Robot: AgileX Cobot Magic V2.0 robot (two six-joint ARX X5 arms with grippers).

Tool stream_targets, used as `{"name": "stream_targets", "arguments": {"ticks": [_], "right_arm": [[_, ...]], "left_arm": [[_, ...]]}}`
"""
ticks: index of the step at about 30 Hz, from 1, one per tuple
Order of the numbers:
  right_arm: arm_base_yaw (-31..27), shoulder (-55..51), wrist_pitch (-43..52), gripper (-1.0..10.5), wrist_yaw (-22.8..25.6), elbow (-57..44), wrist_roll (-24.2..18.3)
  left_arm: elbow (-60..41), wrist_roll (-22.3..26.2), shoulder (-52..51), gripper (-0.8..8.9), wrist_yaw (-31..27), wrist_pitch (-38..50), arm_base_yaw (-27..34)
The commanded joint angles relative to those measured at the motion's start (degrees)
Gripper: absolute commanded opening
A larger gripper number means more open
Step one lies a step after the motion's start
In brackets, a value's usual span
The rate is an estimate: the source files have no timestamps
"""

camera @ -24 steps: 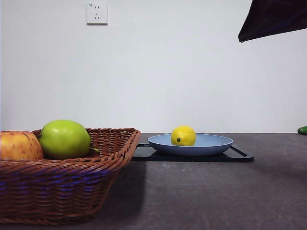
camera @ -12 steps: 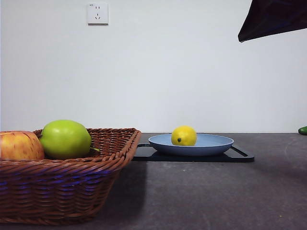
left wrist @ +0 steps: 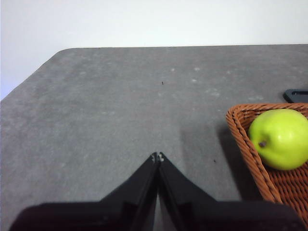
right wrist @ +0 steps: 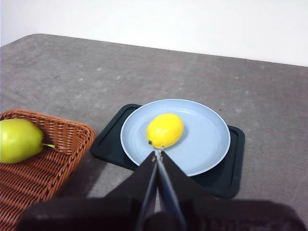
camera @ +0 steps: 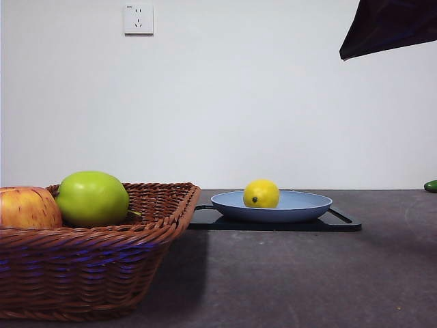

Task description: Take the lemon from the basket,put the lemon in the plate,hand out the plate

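The yellow lemon (camera: pixel 261 193) lies in the light blue plate (camera: pixel 300 205), which rests on a flat black tray (camera: pixel 341 221). In the right wrist view the lemon (right wrist: pixel 165 130) sits left of centre in the plate (right wrist: pixel 207 139). My right gripper (right wrist: pixel 157 153) is shut and empty, raised well short of the plate. The brown wicker basket (camera: pixel 95 266) stands at the front left. My left gripper (left wrist: pixel 158 157) is shut and empty over bare table beside the basket (left wrist: pixel 250 154).
A green pear (camera: pixel 92 199) and a red-yellow apple (camera: pixel 27 208) lie in the basket. A dark arm part (camera: pixel 389 27) shows at the top right corner. A small green object (camera: pixel 431 185) sits at the far right edge. A wall socket (camera: pixel 138 19) is behind.
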Motion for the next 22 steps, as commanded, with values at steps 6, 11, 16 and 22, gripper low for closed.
{"name": "stream_targets", "arguments": {"ticks": [6,11,16,22], "right_arm": [[0.4,0.3,0.7,0.0,0.2,0.7,0.7],[0.4,0.3,0.7,0.0,0.2,0.7,0.7],[0.4,0.3,0.7,0.0,0.2,0.7,0.7],[0.4,0.3,0.7,0.0,0.2,0.7,0.7]], "left_arm": [[-2.8,0.6,-1.0,0.08,0.1,3.7,0.2],[-4.1,0.4,-1.0,0.08,0.1,3.6,0.2],[-4.3,0.5,-1.0,0.08,0.1,3.6,0.2],[-4.3,0.5,-1.0,0.08,0.1,3.7,0.2]]}}
